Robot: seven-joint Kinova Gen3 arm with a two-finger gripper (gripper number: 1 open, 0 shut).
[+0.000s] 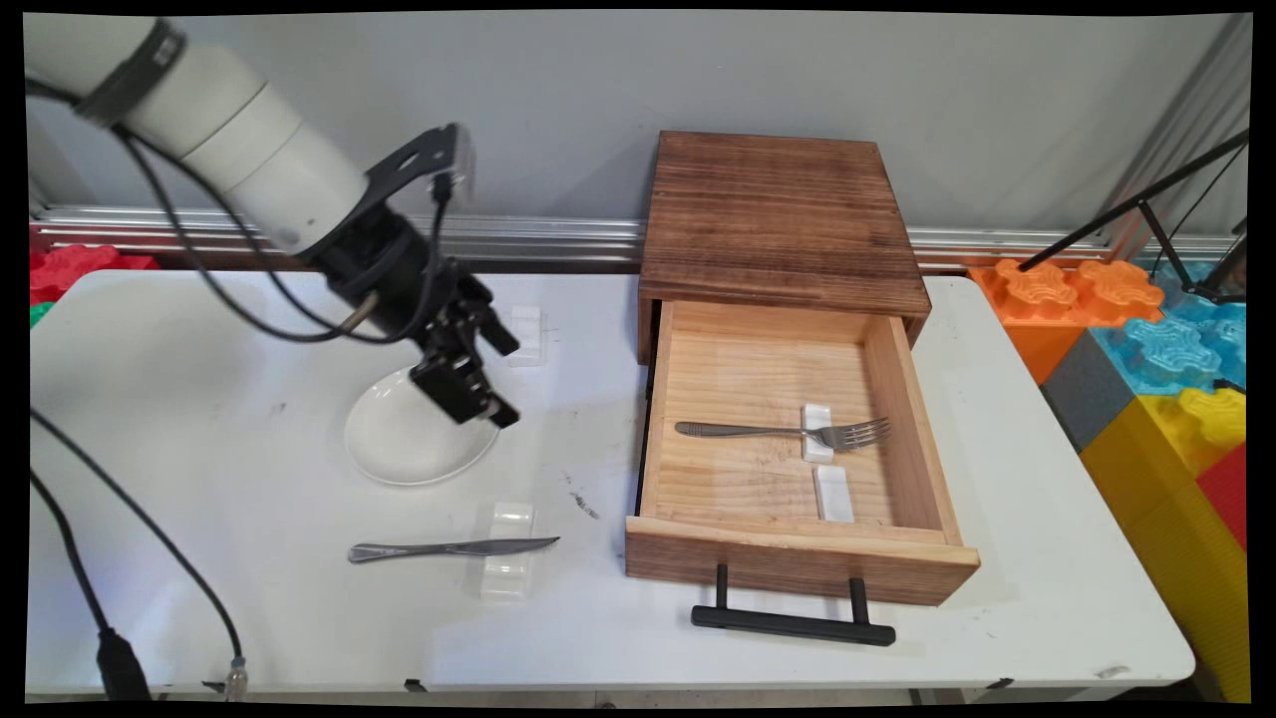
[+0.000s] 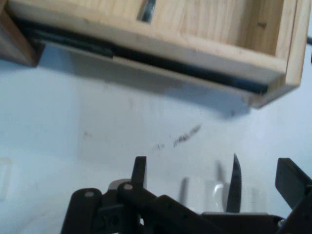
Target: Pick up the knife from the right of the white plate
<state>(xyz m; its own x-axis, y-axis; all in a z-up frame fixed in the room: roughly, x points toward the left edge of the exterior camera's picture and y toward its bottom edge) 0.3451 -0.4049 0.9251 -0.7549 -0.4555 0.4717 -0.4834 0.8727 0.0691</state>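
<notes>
End effector (image 1: 477, 371) hangs empty with fingers spread above the white plate (image 1: 399, 444); the knife (image 1: 451, 547) lies nearer the bench's (image 1: 199, 339) front edge, long axis left-right.

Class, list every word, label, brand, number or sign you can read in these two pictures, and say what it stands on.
None can be read: no lettering shows on the arm, gripper, wooden drawer box, fork, knife or plate.
</notes>
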